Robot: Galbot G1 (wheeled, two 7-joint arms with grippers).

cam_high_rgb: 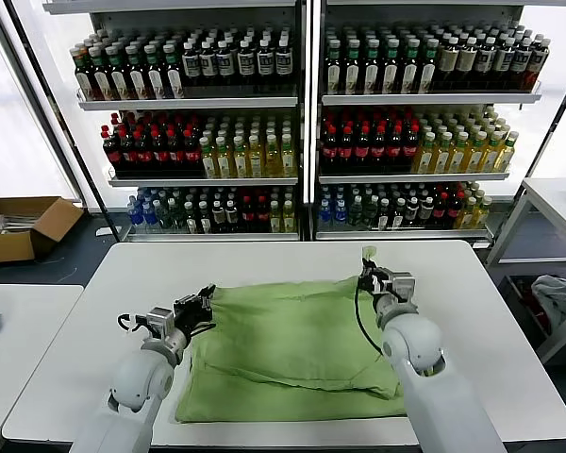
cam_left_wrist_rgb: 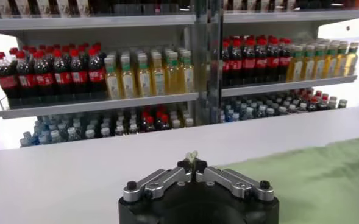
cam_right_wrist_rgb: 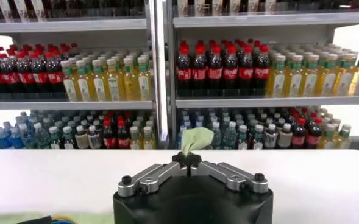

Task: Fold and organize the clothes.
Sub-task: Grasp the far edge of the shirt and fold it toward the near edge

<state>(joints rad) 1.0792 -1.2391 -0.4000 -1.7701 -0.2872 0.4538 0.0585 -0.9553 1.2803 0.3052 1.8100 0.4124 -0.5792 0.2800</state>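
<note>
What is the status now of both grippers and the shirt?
Left gripper shut on shirt far-left corner. Right gripper shut on far-right corner, cloth tip poking up. Shirt's far edge is held up, near part on white table. Nothing in the way.

The scene is lit brightly and evenly from above. Strong backlight is admitted behind the shelves [cam_high_rgb: 302, 123], where the background is blown out to white at the left and right edges of the head view. Only soft, faint shadows are cast on the white table [cam_high_rgb: 264, 260]. In both wrist views the shelves are bowed slightly toward the edges, and the distant bottles [cam_right_wrist_rgb: 228, 67] are rendered a little soft.
</note>
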